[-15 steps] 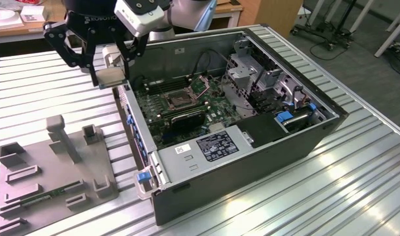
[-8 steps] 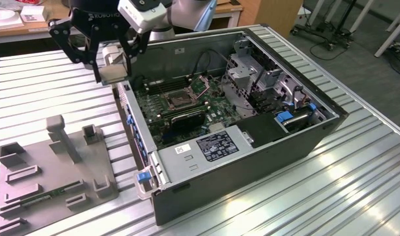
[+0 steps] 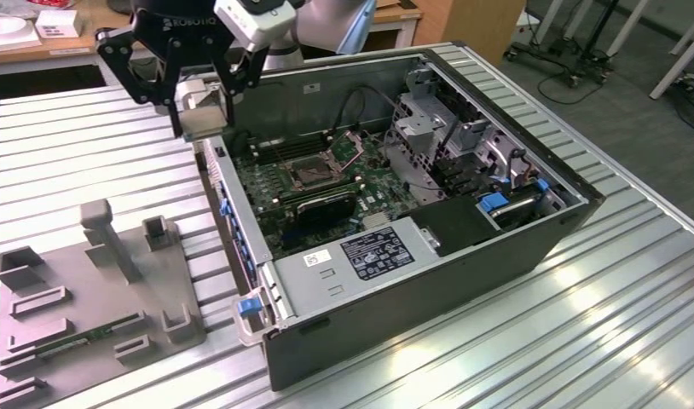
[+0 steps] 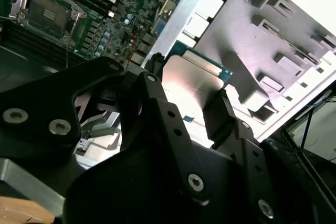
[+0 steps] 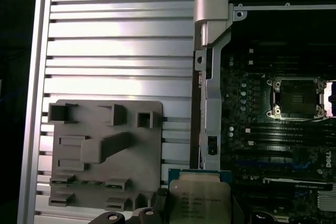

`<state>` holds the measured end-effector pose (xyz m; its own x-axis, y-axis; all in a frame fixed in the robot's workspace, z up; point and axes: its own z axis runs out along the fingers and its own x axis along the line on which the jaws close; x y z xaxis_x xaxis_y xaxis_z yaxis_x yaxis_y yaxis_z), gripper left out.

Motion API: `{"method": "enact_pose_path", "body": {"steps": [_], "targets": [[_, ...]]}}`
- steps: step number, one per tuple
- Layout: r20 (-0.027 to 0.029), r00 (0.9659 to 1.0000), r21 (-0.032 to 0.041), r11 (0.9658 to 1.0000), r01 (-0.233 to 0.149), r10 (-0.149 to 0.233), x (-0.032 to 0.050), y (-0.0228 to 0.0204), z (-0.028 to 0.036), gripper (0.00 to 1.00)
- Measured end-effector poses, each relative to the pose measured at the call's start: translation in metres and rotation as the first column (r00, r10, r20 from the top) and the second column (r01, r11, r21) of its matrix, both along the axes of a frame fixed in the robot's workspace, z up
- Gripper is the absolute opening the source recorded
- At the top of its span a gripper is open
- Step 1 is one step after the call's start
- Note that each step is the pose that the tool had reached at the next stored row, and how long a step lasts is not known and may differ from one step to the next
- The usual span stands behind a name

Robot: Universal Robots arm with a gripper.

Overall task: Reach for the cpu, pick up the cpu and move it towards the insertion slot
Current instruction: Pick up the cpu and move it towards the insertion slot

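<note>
My black gripper (image 3: 207,118) is shut on the cpu (image 3: 201,99), a small silvery square chip. It hangs in the air above the far end of the open computer case's left wall, toward the exterior view's left. Both wrist views show the cpu (image 4: 190,82) (image 5: 199,199) clamped by its edges between the fingers (image 4: 219,115), metal face showing. The insertion slot (image 3: 309,173), a dark square socket in a silvery frame, lies on the green board inside the case. The slot (image 5: 296,98) (image 4: 46,14) stands apart from the chip, off to one side and lower.
The open computer case (image 3: 438,281) lies on a slatted metal table (image 3: 85,170). A grey plastic tray (image 3: 97,290) (image 5: 105,145) with recesses and upright posts sits at the exterior view's left and holds a thin green memory stick (image 3: 85,338). Cables, drive cages and memory slots crowd the case.
</note>
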<state>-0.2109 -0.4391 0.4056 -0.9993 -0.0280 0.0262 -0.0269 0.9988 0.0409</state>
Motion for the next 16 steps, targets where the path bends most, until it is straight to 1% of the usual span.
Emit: {"method": "enact_pose_path", "body": {"steps": [9,11,13,16], "targets": [[0.0,1.0,-0.0001,1.0,0.0,0.0,0.0051,0.0054,-0.0002,0.55],[0.0,1.0,-0.0001,1.0,0.0,0.0,0.0055,0.0058,-0.0002,0.55],[0.0,0.9999,0.0,0.9999,0.01,-0.01,0.0055,0.0058,-0.0002,0.55],[0.0,0.9999,-0.0001,0.9999,0.01,-0.01,0.0055,0.0058,-0.0002,0.55]]}}
